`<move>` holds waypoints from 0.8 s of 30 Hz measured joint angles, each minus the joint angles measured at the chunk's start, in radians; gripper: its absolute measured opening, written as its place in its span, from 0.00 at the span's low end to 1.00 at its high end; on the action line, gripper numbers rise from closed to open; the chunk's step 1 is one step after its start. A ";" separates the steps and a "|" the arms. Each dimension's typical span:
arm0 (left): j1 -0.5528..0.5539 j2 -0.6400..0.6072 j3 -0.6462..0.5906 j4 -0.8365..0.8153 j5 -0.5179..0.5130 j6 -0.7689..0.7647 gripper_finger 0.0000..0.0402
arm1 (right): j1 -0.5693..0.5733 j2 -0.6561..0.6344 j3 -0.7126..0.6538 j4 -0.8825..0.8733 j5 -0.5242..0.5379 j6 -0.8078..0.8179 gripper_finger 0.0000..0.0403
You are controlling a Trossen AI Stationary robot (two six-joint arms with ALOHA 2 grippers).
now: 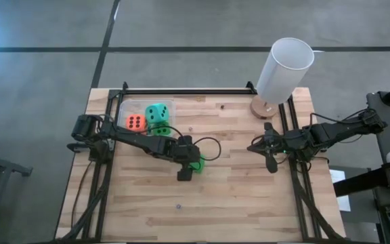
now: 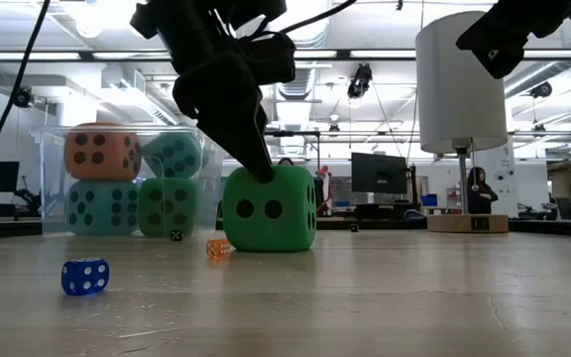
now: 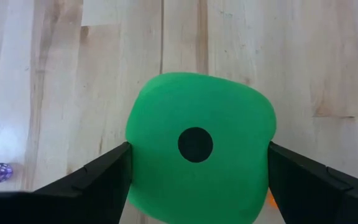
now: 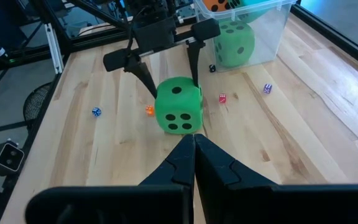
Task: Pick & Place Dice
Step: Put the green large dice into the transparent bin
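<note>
Pale wooden planks form the table (image 1: 235,196) seen from above. Near its middle, the left gripper (image 1: 189,165) reaches down around a bright green die (image 1: 195,164), mostly hidden under the arm. Behind it, toward the far left corner, a clear plastic tub (image 1: 128,108) holds an orange die (image 1: 135,123) and a teal die (image 1: 158,113). A tall white cylinder (image 1: 284,69) stands on a round wooden base at the far right. The right gripper (image 1: 271,163) hangs over the right side of the table, well apart from the dice.

From table height, the green die (image 2: 270,208) sits on the wood with two black pips facing the camera, and a dark finger (image 2: 251,139) of the left gripper comes down onto its upper left edge. A tiny blue die (image 2: 85,276) and a tiny orange die (image 2: 218,247) lie in front of it. The tub (image 2: 53,149) stands behind to the left with four large dice stacked inside.

The left wrist camera shows the green die (image 3: 201,146) filling the gap between two widely spread fingers (image 3: 98,174), one at each side and touching it or nearly so.

The right wrist camera shows its own fingers (image 4: 194,162) pressed together on nothing, with the green die (image 4: 178,106) ahead, the left gripper straddling it.
</note>
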State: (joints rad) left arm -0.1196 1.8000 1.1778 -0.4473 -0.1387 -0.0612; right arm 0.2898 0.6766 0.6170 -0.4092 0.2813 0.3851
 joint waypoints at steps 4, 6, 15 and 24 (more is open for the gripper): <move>0.000 -0.005 0.000 -0.001 -0.002 0.000 0.81 | 0.000 0.000 0.000 0.000 0.000 0.000 0.02; 0.001 -0.010 0.000 -0.005 -0.012 0.000 0.81 | 0.000 0.000 0.000 0.000 0.000 0.000 0.02; 0.001 -0.059 -0.001 -0.024 -0.037 -0.014 0.81 | 0.000 0.000 0.000 0.000 0.000 0.000 0.02; 0.001 -0.166 0.000 -0.061 -0.135 -0.056 0.81 | 0.000 0.000 0.000 0.000 0.000 0.000 0.02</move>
State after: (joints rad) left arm -0.1188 1.6337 1.1778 -0.5085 -0.2736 -0.1175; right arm 0.2897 0.6765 0.6174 -0.4091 0.2817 0.3851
